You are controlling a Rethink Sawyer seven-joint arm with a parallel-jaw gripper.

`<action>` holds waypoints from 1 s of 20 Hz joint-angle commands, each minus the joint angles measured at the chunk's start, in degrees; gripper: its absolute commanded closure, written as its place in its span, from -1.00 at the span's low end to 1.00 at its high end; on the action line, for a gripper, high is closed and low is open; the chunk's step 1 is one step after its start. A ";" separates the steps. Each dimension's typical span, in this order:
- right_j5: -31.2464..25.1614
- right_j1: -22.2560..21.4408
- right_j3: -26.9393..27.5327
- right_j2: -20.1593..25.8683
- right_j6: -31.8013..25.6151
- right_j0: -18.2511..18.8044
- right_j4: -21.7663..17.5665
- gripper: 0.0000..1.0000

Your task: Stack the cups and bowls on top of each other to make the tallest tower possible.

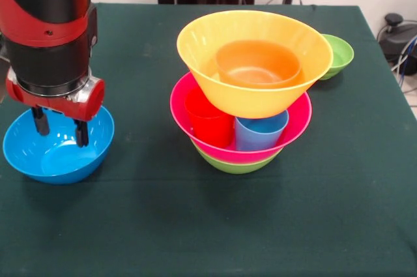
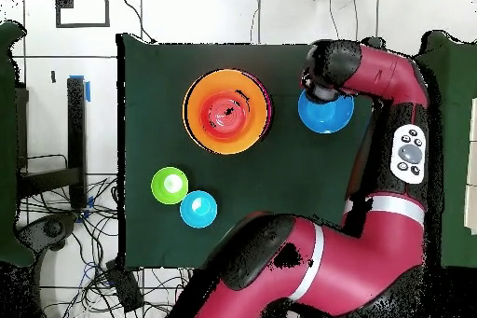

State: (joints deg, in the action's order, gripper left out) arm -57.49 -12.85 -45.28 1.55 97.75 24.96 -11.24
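The tower stands mid-table. A green bowl [image 1: 236, 165] is at the bottom and a pink bowl [image 1: 296, 127] sits in it. Inside the pink bowl stand a red cup [image 1: 208, 120] and a light blue cup [image 1: 260, 131]. A large yellow-orange bowl [image 1: 254, 94] rests on the cups, holding a small orange bowl [image 1: 258, 63]. In the overhead view the tower [image 2: 226, 111] is left of a blue bowl [image 2: 326, 117]. My gripper [image 1: 60, 130] is open, its fingers hanging down into that blue bowl [image 1: 58, 153] at the left.
A small green bowl [image 1: 339, 55] sits behind the tower to the right. The overhead view shows it [image 2: 170, 185] beside a small blue bowl [image 2: 198, 208]. The arm's wrist [image 2: 326, 76] covers part of the blue bowl. Cables lie off the table's edges.
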 commanded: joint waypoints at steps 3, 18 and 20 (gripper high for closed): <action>4.63 2.09 -8.50 3.39 1.83 1.85 0.40 -1.00; 2.44 -0.54 -9.53 5.18 1.26 0.74 2.66 -1.00; 1.43 -0.61 -8.39 5.30 2.00 0.06 3.42 -1.00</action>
State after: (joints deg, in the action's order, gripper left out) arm -55.51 -13.63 -49.50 1.39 97.75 26.58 -8.90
